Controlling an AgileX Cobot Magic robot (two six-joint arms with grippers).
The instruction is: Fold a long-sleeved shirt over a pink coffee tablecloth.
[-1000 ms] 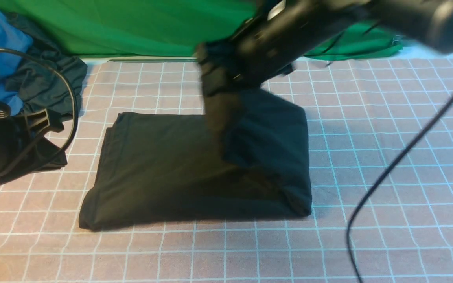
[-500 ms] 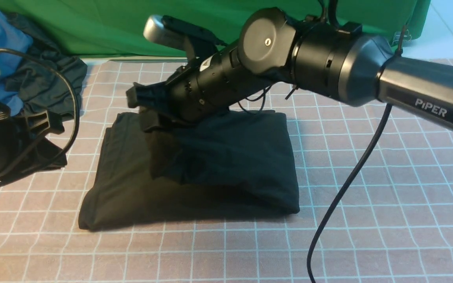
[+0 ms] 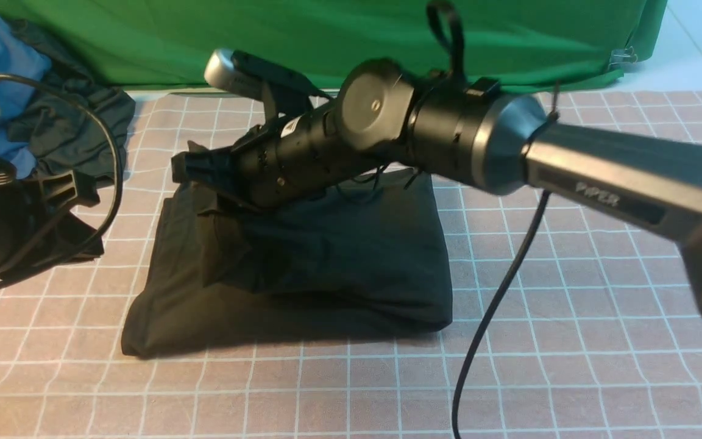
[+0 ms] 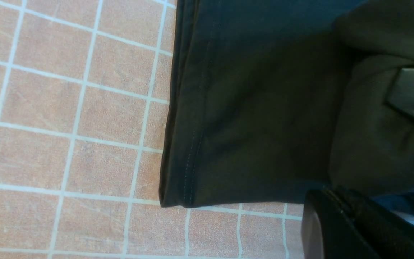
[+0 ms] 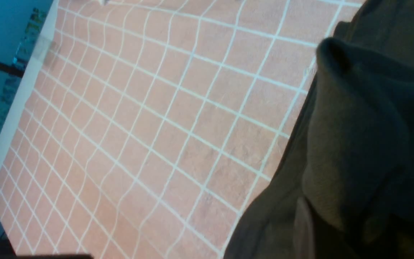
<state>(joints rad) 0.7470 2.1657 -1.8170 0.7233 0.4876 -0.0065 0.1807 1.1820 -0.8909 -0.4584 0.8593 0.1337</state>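
Right end effector (image 3: 195, 171) apparently grasping shirt (image 3: 326, 256) flap, folded over tablecloth (image 3: 570, 305); left end effector (image 3: 52, 189) clenched, empty.

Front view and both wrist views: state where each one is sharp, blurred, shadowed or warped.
Front view: mostly sharp; the right arm is slightly smeared, its lettering still readable; the long-sleeved shirt is dark, with shadow under its near edge. Left wrist view: crisp stitching on the shirt hem, the pink coffee tablecloth evenly lit. Right wrist view: soft focus, grid lines bowed, the shirt close and murky.
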